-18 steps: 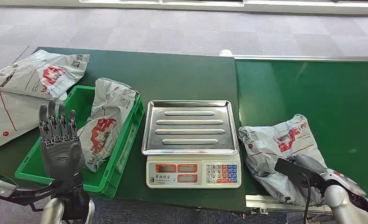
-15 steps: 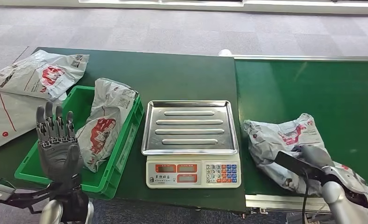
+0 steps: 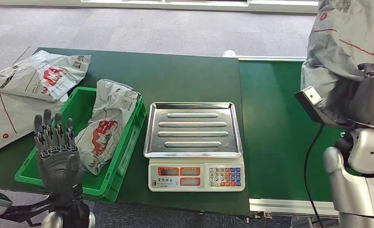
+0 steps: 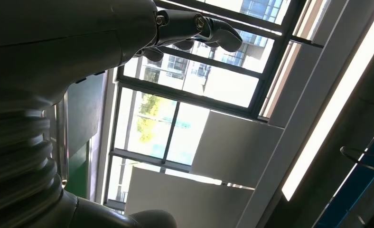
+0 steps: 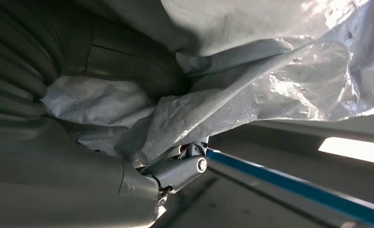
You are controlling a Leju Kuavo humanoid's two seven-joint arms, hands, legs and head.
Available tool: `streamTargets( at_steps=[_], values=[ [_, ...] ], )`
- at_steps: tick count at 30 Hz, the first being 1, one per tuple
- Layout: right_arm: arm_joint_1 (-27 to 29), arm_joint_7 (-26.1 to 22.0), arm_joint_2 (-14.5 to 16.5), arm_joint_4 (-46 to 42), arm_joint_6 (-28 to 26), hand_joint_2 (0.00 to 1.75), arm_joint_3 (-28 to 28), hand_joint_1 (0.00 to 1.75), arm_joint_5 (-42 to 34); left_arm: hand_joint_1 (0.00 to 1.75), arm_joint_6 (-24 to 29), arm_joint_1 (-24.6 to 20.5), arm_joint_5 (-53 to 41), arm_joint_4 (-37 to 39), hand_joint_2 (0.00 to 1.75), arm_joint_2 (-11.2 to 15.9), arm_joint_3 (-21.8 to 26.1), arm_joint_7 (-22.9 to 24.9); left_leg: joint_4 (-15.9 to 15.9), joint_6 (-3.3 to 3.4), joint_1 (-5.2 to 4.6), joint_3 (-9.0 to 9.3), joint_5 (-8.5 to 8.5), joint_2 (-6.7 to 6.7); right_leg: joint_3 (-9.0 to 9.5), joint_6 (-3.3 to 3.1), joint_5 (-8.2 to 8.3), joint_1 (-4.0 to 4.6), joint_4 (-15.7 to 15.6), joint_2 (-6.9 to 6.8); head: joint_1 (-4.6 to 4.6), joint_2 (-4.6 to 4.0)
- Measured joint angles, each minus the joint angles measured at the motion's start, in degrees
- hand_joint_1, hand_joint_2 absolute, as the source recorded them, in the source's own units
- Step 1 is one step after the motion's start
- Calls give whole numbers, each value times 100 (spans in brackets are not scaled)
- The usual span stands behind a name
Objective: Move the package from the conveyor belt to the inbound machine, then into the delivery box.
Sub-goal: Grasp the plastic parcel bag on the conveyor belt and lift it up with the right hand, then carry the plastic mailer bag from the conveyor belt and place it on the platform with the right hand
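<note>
My right hand [image 3: 372, 95] grips a grey plastic package [image 3: 346, 42] with red print, raised high above the green conveyor belt [image 3: 280, 137] at the right. In the right wrist view the crumpled package [image 5: 251, 90] wraps over the hand [image 5: 99, 156] and hides most of its fingers. The inbound machine is a scale with a steel tray [image 3: 193, 128], standing bare at the table's middle. The green delivery box [image 3: 83, 142] to its left holds another grey package [image 3: 107, 123]. My left hand [image 3: 56, 154] is upright near the box's front corner, fingers apart and holding nothing.
Two more grey packages [image 3: 38, 73] lie flat on the dark green table [image 3: 175, 76] at the far left. The scale's keypad and display [image 3: 197, 176] face the front edge. A black cable [image 3: 313, 156] hangs from my right wrist.
My right hand has lifted the package off the conveyor belt and high up into the upper right of the head view. The left hand has sunk slightly.
</note>
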Motion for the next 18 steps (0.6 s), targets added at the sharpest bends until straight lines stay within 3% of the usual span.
streamTargets(
  at_steps=[1, 2, 5, 7, 11, 18],
  values=[
    [-182, 100, -11, 1, 127, 175, 272, 175, -36, 0, -7, -39, 1, 24, 175, 0, -6, -12, -1, -3, 0, -4, -3, 13, -2, -2, 1, -2, 0, 14, -1, 0],
    [-592, -239, 134, 258, 608, 175, 866, 175, -412, 0, -60, -119, 10, 100, 175, 1, -34, -38, -2, -8, 0, 6, 3, 28, -3, -7, 8, 1, 1, 28, -1, 0],
    [-1728, -1929, 874, 1474, 2097, 175, 2752, 175, -1951, 0, -217, -380, 43, 392, 175, 5, -143, -144, -4, -28, 14, 43, 27, 47, -2, -23, 29, 22, 1, 46, -3, 0],
    [-1787, -2330, 1300, 2088, 2059, 175, 3240, 175, -2354, 0, -171, -455, 44, 499, 175, 10, -202, -204, -5, -33, 24, 42, 29, 41, -3, -29, 28, 33, 1, 43, -3, 0],
    [-1786, -2497, 2001, 3081, 1806, 175, 4019, 175, -2707, 0, -68, -498, 60, 624, 175, 23, -283, -285, -6, -38, 30, 39, 27, 34, -10, -40, 21, 39, 2, 36, -3, 0],
    [-1826, -2505, 2356, 3710, 1888, 175, 4515, 175, -2949, 0, 45, -493, 118, 734, 175, 77, -349, -320, -6, -40, 33, 28, 24, 23, -14, -42, 19, 26, 1, 27, -2, 0]
  ],
)
